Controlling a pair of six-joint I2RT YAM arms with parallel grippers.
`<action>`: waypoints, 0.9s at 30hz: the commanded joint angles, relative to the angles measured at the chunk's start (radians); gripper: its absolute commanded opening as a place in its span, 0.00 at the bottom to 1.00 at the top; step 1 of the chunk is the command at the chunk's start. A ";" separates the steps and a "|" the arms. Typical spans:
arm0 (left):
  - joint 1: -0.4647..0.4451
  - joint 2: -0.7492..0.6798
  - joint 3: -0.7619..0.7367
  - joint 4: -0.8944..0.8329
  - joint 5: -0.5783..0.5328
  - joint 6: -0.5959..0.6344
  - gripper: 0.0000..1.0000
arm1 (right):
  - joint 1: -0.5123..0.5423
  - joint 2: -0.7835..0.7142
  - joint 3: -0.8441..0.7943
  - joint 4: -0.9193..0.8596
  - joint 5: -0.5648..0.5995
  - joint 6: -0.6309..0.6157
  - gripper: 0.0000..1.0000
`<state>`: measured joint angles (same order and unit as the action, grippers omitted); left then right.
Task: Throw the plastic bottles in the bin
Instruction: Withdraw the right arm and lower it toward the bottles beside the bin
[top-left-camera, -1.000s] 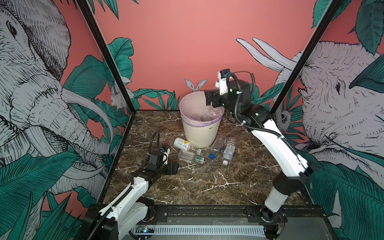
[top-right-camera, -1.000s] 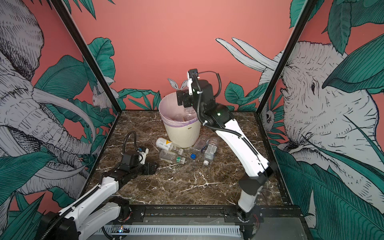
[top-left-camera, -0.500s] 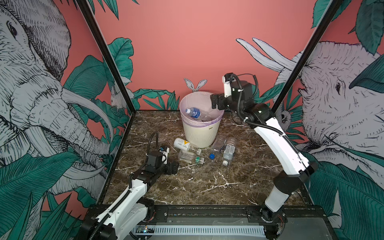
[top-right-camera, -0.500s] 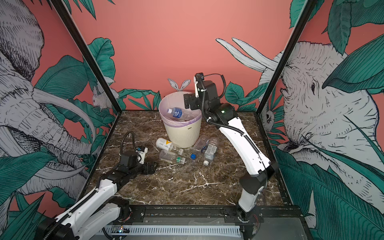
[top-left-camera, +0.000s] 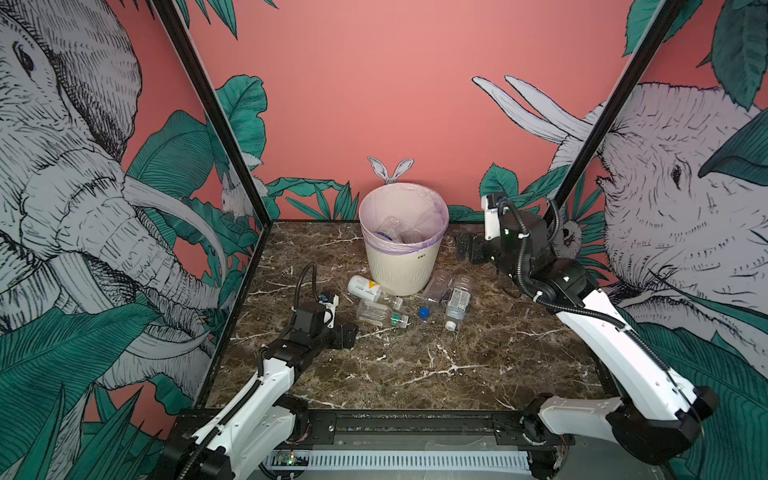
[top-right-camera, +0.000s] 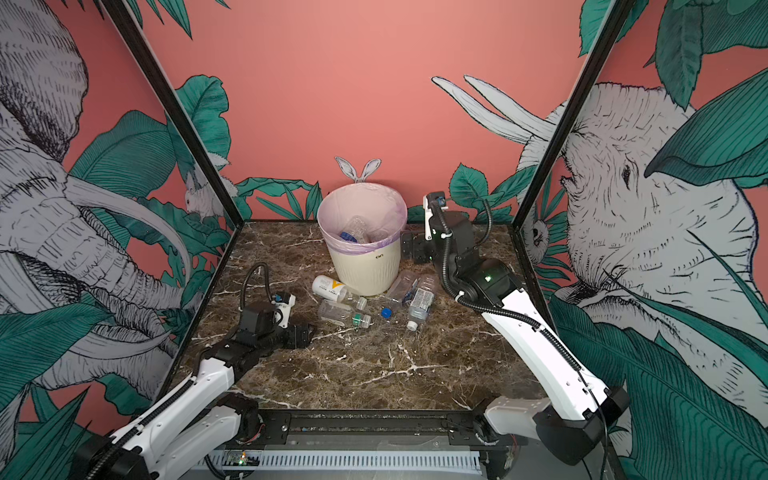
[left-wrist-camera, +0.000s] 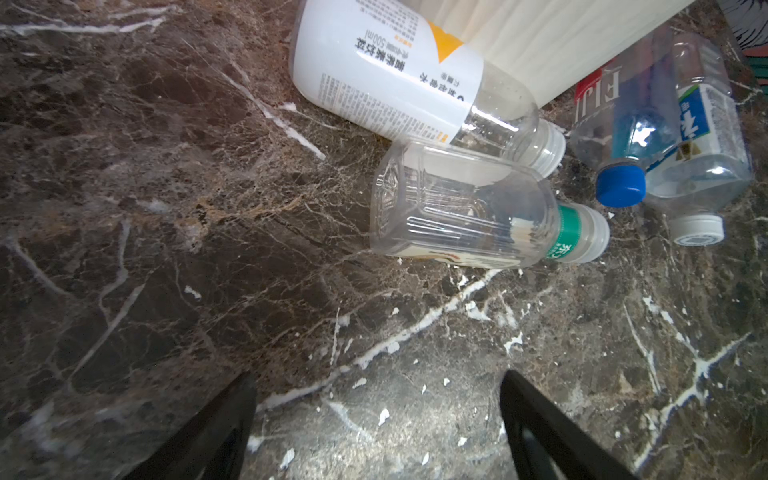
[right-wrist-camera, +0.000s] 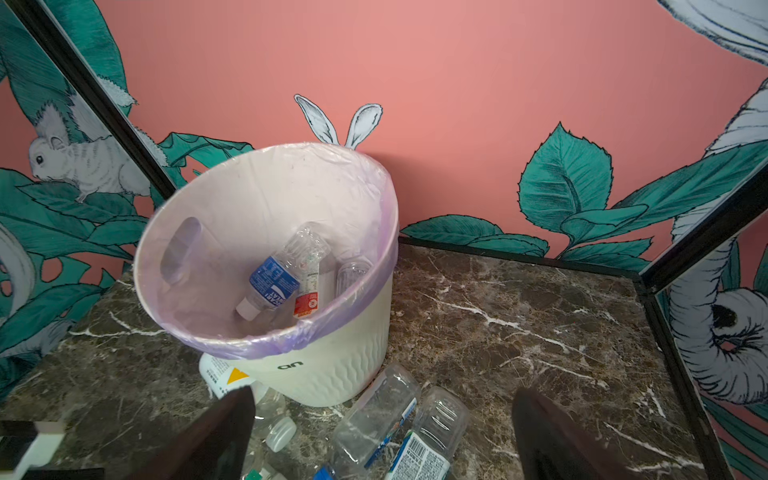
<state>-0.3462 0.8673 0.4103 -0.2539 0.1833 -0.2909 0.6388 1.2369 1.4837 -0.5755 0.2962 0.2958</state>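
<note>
- The bin (top-left-camera: 401, 270) is standing at the back of the worktop (top-left-camera: 415, 374). At least three bottles are lying inside it, so the task is looking partly done.
- Four bottles are lying in front of the bin, at its foot. The white bottle (left-wrist-camera: 386, 70) is lying close against the bin's wall, and the clear bottle with the green band (left-wrist-camera: 461, 208) is just in front of that one. The blue-capped bottle (left-wrist-camera: 615, 124) and the white-capped bottle (left-wrist-camera: 706, 145) are lying side by side.
- The right gripper (right-wrist-camera: 382, 390) is hanging wide open and empty, to the right of the bin, near its rim.
- The left gripper (left-wrist-camera: 377, 374) is also standing open and empty. It is low over the worktop, in front of the bin and to its left, and it is pointing toward the clear bottle.
- I am judging the step in hand as fetching a next bottle. The next move is calling for the left gripper to go forward, close across the clear bottle's body, and lift it above the bin's rim.
- The white bottle is carrying Chinese characters, "500ml" and a yellow triangle.
- The blue-capped bottle is showing "FIJI" in white on red.
- Inside the bin, the blue-labelled bottle (right-wrist-camera: 272, 284) is showing "SWEAT". The writing on the red-labelled bottle (right-wrist-camera: 306, 299) is too small to read.
- The bin is wearing a small dark logo (right-wrist-camera: 291, 365) that is looking like "an".
</note>
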 joint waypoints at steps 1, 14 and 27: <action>-0.004 -0.004 -0.003 0.012 0.008 0.006 0.92 | -0.001 -0.078 -0.096 0.048 0.038 0.053 0.99; -0.004 -0.039 -0.015 0.013 0.032 0.013 0.92 | -0.001 -0.181 -0.380 0.017 0.032 0.163 0.99; -0.007 -0.058 -0.024 0.030 0.077 0.027 0.91 | -0.001 -0.238 -0.557 0.004 0.019 0.246 0.99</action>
<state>-0.3466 0.8188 0.4030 -0.2466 0.2306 -0.2832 0.6388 1.0138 0.9436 -0.5671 0.3103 0.5049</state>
